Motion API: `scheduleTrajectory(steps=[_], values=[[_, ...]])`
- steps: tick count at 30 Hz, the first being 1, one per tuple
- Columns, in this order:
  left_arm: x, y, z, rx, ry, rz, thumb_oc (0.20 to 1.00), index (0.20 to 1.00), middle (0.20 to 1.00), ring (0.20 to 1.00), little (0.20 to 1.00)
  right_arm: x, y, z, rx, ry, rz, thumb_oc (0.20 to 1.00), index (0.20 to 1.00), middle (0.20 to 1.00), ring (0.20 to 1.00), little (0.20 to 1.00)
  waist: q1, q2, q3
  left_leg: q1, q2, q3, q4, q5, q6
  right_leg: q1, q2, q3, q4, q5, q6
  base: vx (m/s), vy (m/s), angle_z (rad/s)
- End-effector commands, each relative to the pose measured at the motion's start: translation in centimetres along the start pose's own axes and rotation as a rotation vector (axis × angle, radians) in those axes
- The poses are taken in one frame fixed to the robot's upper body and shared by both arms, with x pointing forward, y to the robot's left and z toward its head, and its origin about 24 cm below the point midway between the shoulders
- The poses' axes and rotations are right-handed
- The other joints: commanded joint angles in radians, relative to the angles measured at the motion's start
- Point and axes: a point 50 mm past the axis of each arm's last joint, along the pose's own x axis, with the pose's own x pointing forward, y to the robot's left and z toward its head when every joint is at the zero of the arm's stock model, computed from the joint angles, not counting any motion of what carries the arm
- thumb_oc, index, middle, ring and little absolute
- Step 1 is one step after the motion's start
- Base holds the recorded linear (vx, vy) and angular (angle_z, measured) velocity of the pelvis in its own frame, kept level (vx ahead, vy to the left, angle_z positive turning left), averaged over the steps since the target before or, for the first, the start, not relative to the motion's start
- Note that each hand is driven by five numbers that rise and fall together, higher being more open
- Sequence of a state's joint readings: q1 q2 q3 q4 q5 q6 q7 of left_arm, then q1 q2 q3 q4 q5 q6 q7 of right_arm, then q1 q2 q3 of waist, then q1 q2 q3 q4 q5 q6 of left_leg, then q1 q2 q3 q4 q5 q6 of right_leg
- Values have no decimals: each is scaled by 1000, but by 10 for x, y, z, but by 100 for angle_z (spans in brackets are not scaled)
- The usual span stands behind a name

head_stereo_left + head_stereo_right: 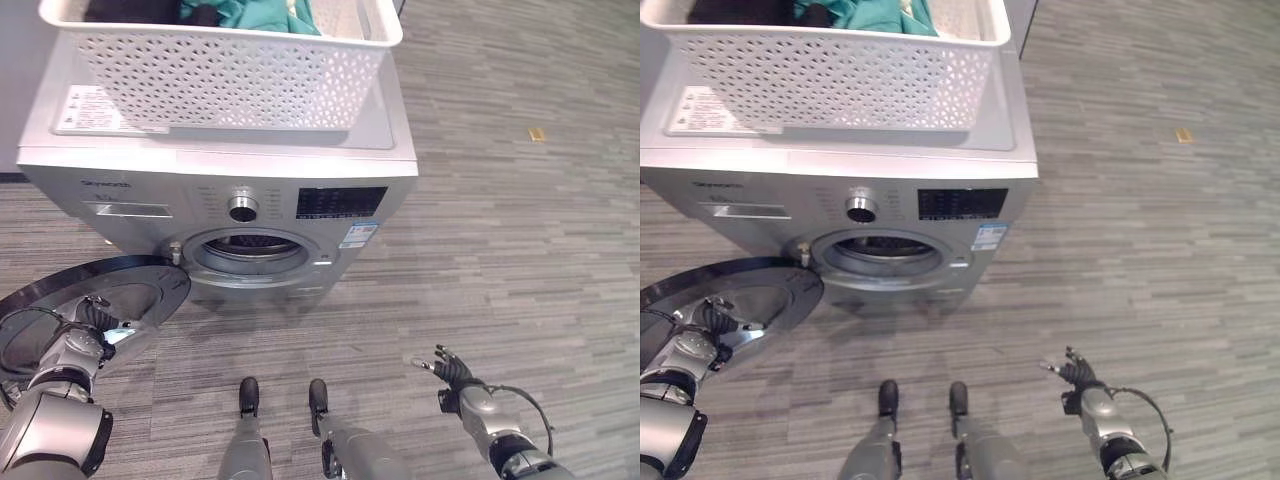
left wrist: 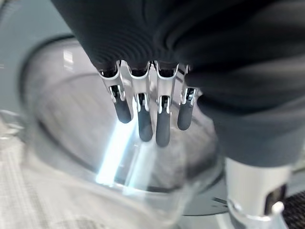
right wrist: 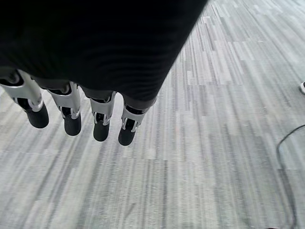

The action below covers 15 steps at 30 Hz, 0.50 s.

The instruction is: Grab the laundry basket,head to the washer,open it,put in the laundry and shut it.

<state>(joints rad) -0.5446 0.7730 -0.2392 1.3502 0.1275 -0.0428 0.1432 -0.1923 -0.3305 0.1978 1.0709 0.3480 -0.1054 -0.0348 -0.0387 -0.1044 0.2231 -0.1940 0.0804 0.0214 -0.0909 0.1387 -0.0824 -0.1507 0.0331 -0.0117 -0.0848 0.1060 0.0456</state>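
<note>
Resting on washer [image 1: 200, 190] — door [image 1: 110, 300] open — laundry basket [image 1: 220, 80].

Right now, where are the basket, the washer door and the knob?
basket [image 1: 220, 85], left eye view, white lattice front wall.
washer door [image 1: 150, 290], left eye view, swung-open glass pane.
knob [image 1: 861, 208], right eye view, its round face.

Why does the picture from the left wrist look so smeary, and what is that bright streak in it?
In the left wrist view the fingers are fairly sharp, but the washer door just past them is soft and smeared, blurred by the hand's motion; the pale streak is light glinting off its glass. In the left eye view the left hand is at that open door.
</note>
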Motion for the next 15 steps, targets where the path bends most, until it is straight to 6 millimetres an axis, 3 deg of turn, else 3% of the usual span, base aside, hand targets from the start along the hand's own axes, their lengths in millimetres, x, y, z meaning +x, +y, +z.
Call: scheduleTrajectory(steps=[1,9,11,15], values=[[-4,-1,-30,9,102,12,1000,1000,1000,1000,1000,-8,-10,-27,26,74,-41,1000,1000,1000,1000,1000,12,-27,-65,-21,-26,-28,4,-67,14,-33,-125,-27,-1,-21,106,-8,-24,14],[-8,-16,-35,-95,123,-10,1000,1000,1000,1000,1000,-12,-18,-43,13,145,-67,1000,1000,1000,1000,1000,15,-5,-92,-1,-30,-31,4,-68,14,-9,-128,-34,4,-30,102,5,-13,4],[-11,-38,-28,-228,93,-35,1000,1000,1000,1000,1000,-17,-18,-55,27,183,-78,1000,1000,1000,1000,1000,21,14,-114,28,-35,-37,4,-72,16,25,-135,-45,8,-42,99,73,-29,3],[-20,-68,-14,-263,-10,-124,1000,1000,1000,1000,1000,-25,-29,-73,33,261,-106,1000,1000,1000,1000,1000,32,45,-149,67,-45,-44,4,-78,19,72,-143,-61,9,-56,96,70,-9,14]])
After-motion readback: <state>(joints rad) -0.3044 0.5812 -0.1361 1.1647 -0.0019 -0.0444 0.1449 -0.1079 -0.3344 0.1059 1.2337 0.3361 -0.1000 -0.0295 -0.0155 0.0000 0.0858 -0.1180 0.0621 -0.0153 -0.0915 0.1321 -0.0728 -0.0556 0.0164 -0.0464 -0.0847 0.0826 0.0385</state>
